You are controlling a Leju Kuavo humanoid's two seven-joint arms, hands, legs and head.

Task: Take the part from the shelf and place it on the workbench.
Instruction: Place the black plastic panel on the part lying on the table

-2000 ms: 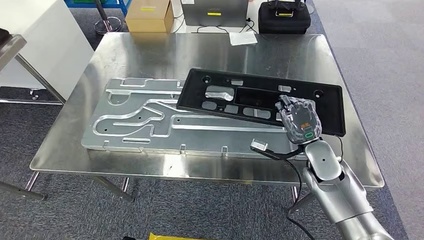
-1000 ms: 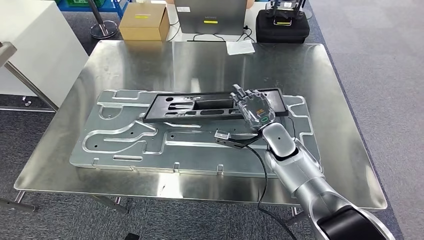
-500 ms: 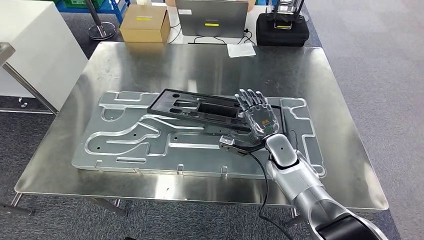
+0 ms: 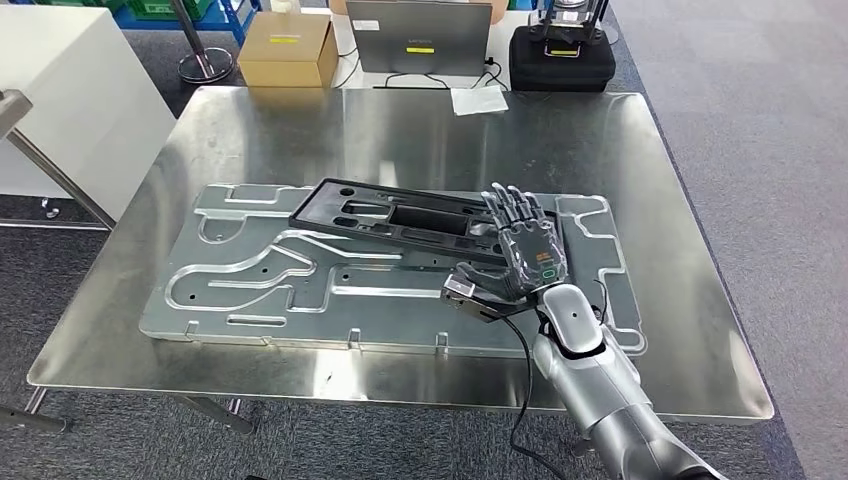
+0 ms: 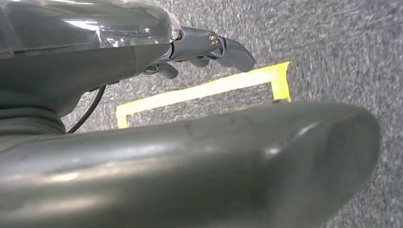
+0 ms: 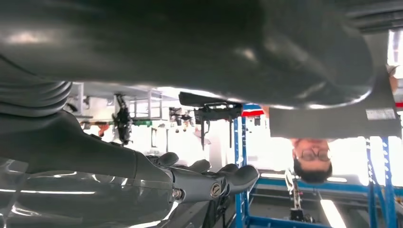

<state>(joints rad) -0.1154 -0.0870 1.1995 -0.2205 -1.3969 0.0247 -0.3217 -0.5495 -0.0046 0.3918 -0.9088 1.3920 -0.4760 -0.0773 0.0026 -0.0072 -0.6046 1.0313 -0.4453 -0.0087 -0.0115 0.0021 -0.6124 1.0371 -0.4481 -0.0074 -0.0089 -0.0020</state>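
Black part (image 4: 415,225) lies on the grooved metal plate (image 4: 250,275) on the workbench (image 4: 400,125). Right hand (image 4: 525,250), fingers spread, holds nothing and appears just clear of its near end. Left hand (image 5: 199,45) hangs, state unclear. Risk: pulling back could snag the part and skew it.

No legible text, brand or number in any view. Yellow label on cardboard box (image 4: 285,47): marks too small to read. Yellow sticker on grey laptop (image 4: 420,30): unreadable. Yellow tag on black carry case (image 4: 560,55): unreadable. White paper sheet (image 4: 479,99) on workbench (image 4: 400,130): print not resolvable. Green ring mark and small orange mark on back of right hand (image 4: 530,255): symbols, not readable as text. White label on dark panel (image 6: 380,114) in right wrist view: blurred.
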